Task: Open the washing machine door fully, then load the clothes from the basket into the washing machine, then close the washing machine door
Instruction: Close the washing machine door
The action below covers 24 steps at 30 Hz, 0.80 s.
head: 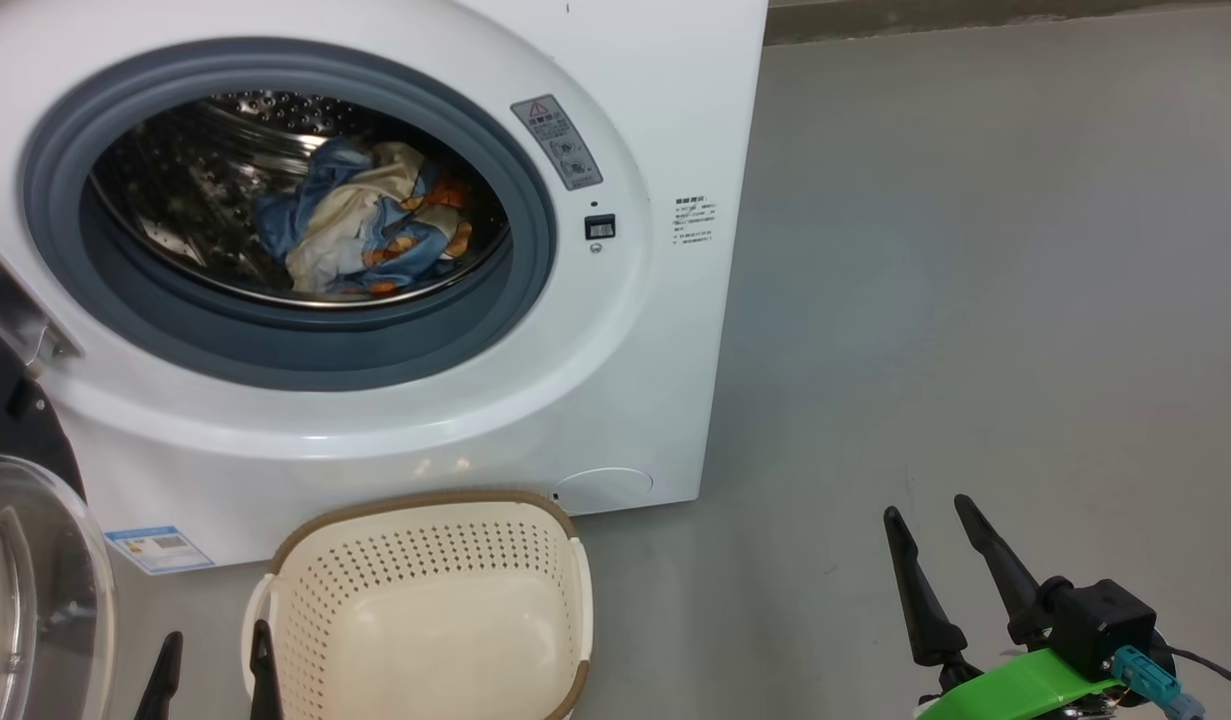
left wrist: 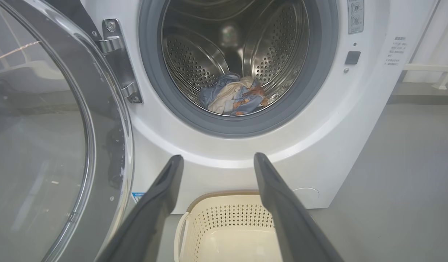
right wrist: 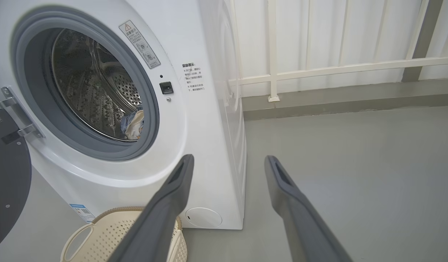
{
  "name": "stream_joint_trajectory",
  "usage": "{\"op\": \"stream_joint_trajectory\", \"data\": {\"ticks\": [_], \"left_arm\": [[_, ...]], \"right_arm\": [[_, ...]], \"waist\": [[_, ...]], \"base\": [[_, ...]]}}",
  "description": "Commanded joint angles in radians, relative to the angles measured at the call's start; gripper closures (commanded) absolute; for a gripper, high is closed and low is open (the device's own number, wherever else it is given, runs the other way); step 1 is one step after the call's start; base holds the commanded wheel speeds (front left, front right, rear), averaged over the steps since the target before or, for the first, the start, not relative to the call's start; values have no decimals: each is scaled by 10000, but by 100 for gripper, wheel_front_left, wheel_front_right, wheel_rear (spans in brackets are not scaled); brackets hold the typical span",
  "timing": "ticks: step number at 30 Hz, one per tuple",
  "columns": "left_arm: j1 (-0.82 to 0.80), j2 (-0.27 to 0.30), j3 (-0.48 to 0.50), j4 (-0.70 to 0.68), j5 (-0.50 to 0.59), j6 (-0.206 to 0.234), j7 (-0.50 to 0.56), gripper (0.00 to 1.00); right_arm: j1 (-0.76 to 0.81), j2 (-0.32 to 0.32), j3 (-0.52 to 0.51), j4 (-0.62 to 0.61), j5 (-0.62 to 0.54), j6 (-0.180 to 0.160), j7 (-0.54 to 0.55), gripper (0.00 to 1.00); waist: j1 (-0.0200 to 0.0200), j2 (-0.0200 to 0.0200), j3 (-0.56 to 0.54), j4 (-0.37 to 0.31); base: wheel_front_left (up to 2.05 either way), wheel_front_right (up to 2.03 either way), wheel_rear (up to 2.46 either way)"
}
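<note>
The white washing machine [head: 615,380] is standing on the grey floor [head: 975,250] with its round glass door [head: 35,580] hanging wide open on the hinge at the robot's left. The clothes [head: 365,225], a blue and cream bundle with orange-brown print, are lying in a heap at the bottom of the steel drum [head: 205,170], behind the grey rubber seal [head: 305,350]. The cream basket [head: 425,560] is sitting on the floor just in front of the machine, below the opening, its bare bottom showing. The robot's left claw [head: 215,675] is hovering beside the basket's near left corner, fingers spread wide and holding nothing, pointing toward the drum. The right claw [head: 930,520] is hanging over open floor well to the right of the machine, its two dark fingers likewise spread apart and gripping nothing. A white railing [right wrist: 318,71] is running along the wall behind.
</note>
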Motion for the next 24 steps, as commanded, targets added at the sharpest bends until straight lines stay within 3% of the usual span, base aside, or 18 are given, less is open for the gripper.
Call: {"op": "stream_joint_trajectory", "data": {"ticks": [1, 24], "left_arm": [[-342, 82, 325, -234, -4, 18, -65, 0], [-561, 162, 543, -220, -236, -285, -65, 0]], "right_arm": [[-249, -10, 204, -234, -133, 62, -49, 0], [-235, -10, 234, -194, -144, 62, -49, 0]], "waist": [[0, 0, -4, -9], [0, 0, -44, -90]], "base": [[0, 0, 0], [0, 0, 0]]}}
